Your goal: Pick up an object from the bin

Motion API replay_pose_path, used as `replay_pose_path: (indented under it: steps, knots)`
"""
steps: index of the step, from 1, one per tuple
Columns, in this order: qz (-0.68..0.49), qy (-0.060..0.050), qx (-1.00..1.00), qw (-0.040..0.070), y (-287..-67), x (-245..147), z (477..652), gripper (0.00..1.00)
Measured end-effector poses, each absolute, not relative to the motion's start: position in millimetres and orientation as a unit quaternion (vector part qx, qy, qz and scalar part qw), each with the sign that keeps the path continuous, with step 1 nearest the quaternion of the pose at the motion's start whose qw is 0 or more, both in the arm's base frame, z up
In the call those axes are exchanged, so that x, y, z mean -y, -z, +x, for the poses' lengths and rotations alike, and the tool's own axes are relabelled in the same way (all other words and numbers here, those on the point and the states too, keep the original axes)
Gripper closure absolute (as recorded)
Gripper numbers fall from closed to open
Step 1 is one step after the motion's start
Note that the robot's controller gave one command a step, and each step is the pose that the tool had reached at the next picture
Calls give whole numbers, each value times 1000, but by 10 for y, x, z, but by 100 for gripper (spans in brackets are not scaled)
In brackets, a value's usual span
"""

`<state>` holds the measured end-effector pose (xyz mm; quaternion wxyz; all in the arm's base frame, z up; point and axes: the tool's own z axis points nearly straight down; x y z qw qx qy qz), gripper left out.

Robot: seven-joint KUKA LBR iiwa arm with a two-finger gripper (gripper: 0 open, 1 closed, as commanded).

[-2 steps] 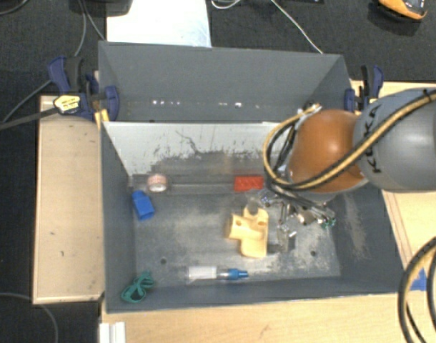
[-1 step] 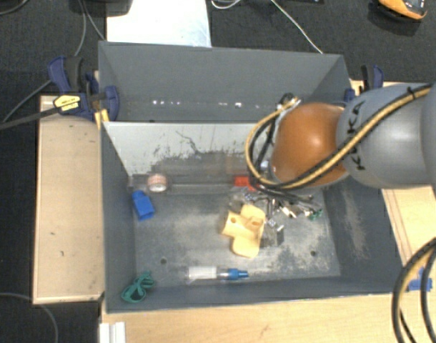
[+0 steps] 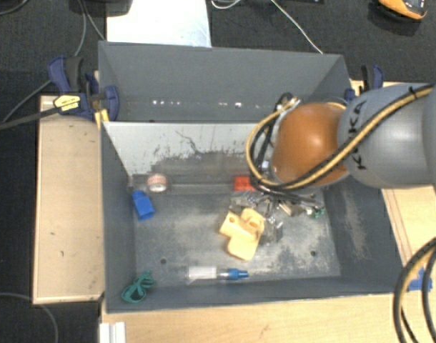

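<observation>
While the yellow plastic block (image 3: pixel 241 236) lies near the middle of the bin (image 3: pixel 204 84), I see my end effector (image 3: pixel 270 219) low at its upper right edge. I cannot tell how far open it is. A blue block (image 3: pixel 142 206) sits well to the left, and a blue-capped pen (image 3: pixel 216 274) lies in front.

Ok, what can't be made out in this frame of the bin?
1. Red object at the back wall, camera view: partly hidden by the arm's cables; kind unclear.
2. Gripper: the orange cover overhangs it; whether it touches the yellow block cannot be told.
3. Pale round object, back left: too small to identify.
4. Green object, front left corner: too small to identify.
</observation>
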<state>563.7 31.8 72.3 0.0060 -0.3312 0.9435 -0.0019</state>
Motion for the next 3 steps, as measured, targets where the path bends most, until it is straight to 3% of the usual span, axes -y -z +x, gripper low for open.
replay_pose_path:
  steps: [1, 2, 3]
  knots:
    - [-331, 2, -944, 6, -720, -319, 5635, 100]
    - [-319, 2, -948, 7, -1861, -251, 5716, 100]
    - [-318, 2, -948, 7, -1861, -251, 5716, 100]
